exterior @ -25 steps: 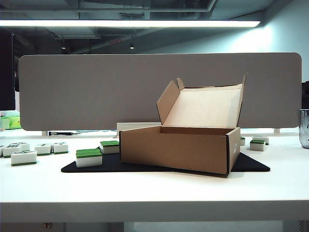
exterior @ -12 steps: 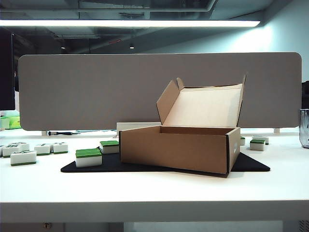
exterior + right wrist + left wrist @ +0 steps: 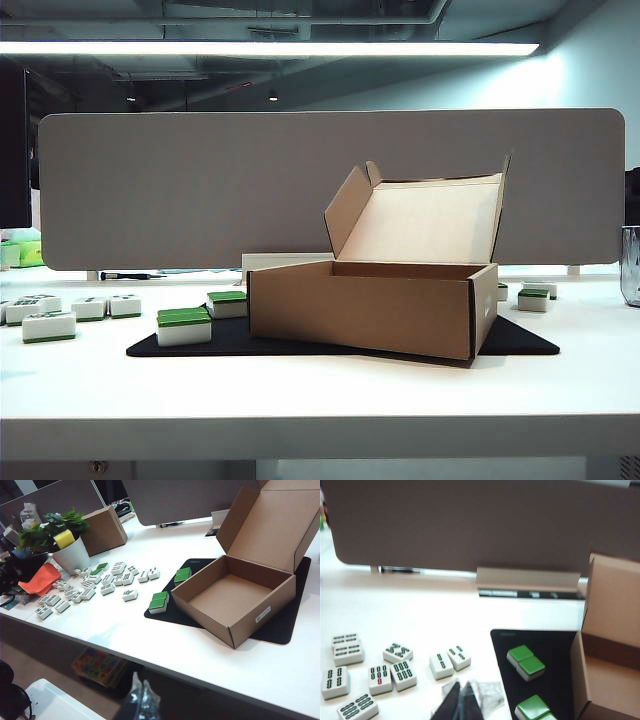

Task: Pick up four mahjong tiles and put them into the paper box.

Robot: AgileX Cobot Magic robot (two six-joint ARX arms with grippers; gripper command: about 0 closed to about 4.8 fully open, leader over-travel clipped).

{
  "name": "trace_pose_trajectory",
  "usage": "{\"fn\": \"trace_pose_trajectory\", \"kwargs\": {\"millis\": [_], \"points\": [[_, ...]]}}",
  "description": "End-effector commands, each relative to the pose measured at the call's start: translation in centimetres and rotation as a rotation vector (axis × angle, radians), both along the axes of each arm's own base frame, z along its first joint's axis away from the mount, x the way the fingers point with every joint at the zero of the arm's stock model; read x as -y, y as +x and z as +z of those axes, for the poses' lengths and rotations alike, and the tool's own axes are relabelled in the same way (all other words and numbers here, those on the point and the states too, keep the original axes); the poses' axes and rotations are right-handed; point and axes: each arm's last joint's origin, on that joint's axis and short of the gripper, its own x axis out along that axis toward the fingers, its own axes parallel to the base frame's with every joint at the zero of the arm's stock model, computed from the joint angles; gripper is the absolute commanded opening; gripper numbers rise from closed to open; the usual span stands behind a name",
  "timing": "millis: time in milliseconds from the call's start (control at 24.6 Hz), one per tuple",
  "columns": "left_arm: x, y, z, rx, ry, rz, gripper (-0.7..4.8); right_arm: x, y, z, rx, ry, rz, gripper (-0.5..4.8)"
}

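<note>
The brown paper box [image 3: 370, 315] stands lid-up on a black mat [image 3: 520, 340]; its inside [image 3: 235, 592] holds nothing. Green-backed mahjong tiles lie on the mat beside it: one pair [image 3: 526, 661] and another pair [image 3: 534, 707] nearer. Several face-up white tiles [image 3: 395, 667] spread over the white table further from the box. My left gripper [image 3: 461, 692] is shut and hangs over the table between the white tiles and the mat's edge, holding nothing. My right gripper [image 3: 141, 690] is shut, off the table's front edge. Neither gripper shows in the exterior view.
A grey divider panel [image 3: 330, 185] closes the table's far side. A potted plant [image 3: 75, 555], a small closed carton [image 3: 102, 530] and an orange cloth [image 3: 37, 580] stand at one end. More tiles [image 3: 533, 298] lie behind the box; a glass [image 3: 630, 265] stands at the right edge.
</note>
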Motion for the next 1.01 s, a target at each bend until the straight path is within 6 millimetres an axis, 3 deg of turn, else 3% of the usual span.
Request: {"fn": "trace_pose_trajectory", "kwargs": {"millis": [41, 406, 731, 1015], "points": [[0.0, 1.3, 1.3, -0.031, 0.006, -0.009, -0.06, 0.0, -0.3, 0.0, 0.026, -0.001, 0.003, -0.01], [0.5, 8.0, 5.3, -0.174, -0.011, -0.148, -0.06, 0.0, -0.3, 0.0, 0.026, -0.001, 0.003, -0.01], [0.7, 13.4, 6.9, -0.323, -0.031, -0.229, -0.06, 0.0, -0.3, 0.0, 0.038, -0.020, 0.007, -0.01], [1.8, 17.3, 7.5, -0.441, 0.094, -0.299, -0.05, 0.0, -0.3, 0.0, 0.037, -0.020, 0.006, -0.01]]}}
